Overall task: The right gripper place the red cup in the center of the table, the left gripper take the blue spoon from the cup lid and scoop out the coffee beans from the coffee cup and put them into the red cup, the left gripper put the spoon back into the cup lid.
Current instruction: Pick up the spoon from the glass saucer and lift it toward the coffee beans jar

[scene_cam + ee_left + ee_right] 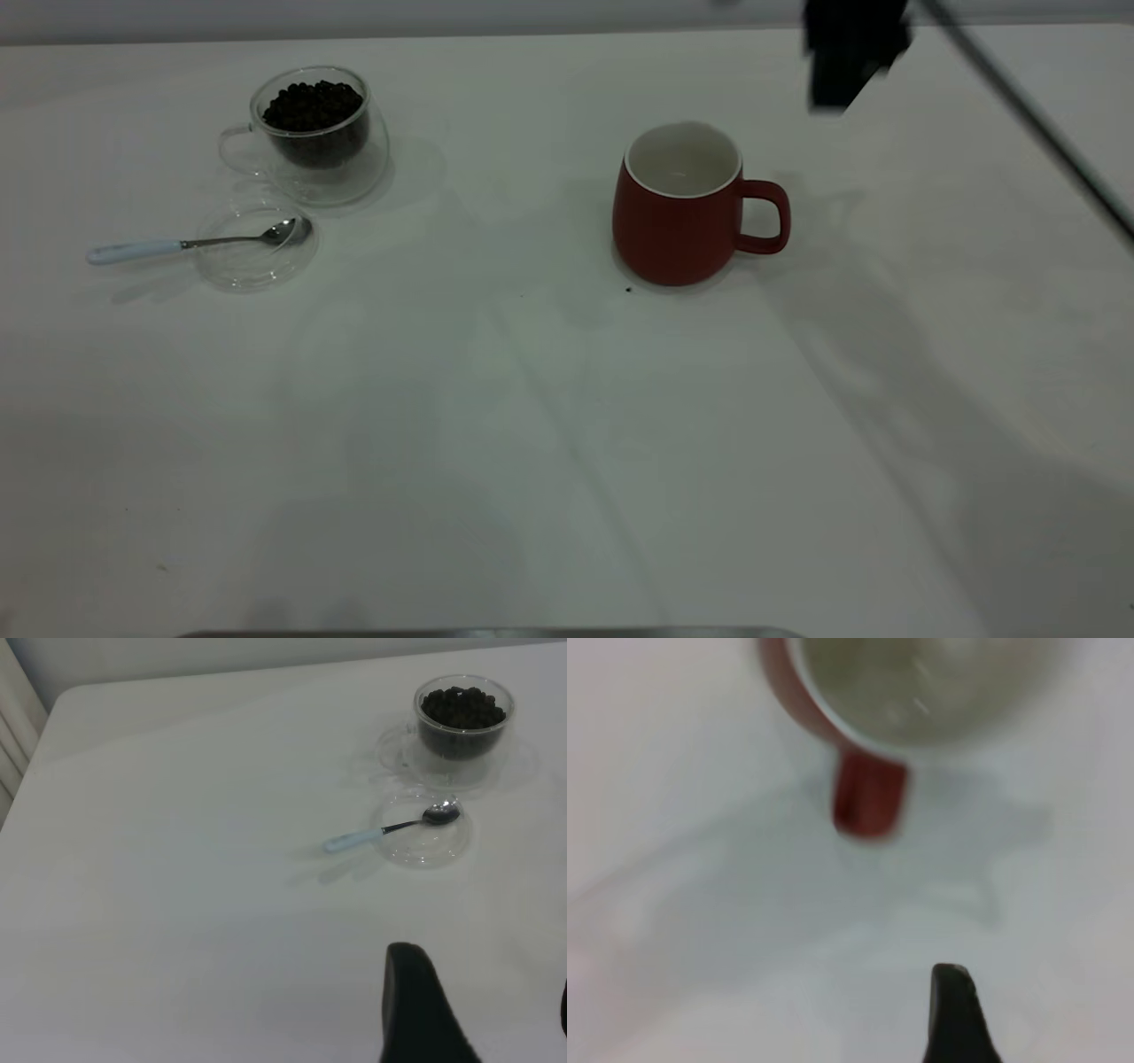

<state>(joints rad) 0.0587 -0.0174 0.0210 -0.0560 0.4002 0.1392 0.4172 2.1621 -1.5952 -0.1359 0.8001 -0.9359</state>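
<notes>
Exterior view puts the red cup point(678, 208) upright near the middle of the table point(567, 425), its handle turned toward the right arm's side and its white inside bare of beans; nothing holds it, so the placing step looks done, and the outward handle suits a gripper that comes in from that side. Well apart, at the far left, the coffee cup point(312, 135) stands full of coffee beans point(312, 106), with the cup lid point(257, 246) lying flat just in front of it. The blue spoon point(190, 242) rests with its metal bowl inside the lid and its pale handle sticking out over the rim onto the table, which keeps the bowl clean and leaves the handle free to be pinched. The right gripper point(850, 53) hangs dark and smeared above and behind the cup's handle side, touching nothing; whether it is spread I cannot tell. From its wrist view, the left gripper point(483, 1014) hovers short of the spoon, its fingers point(416, 1010) parted and empty, so taking the spoon is probably next.
</notes>
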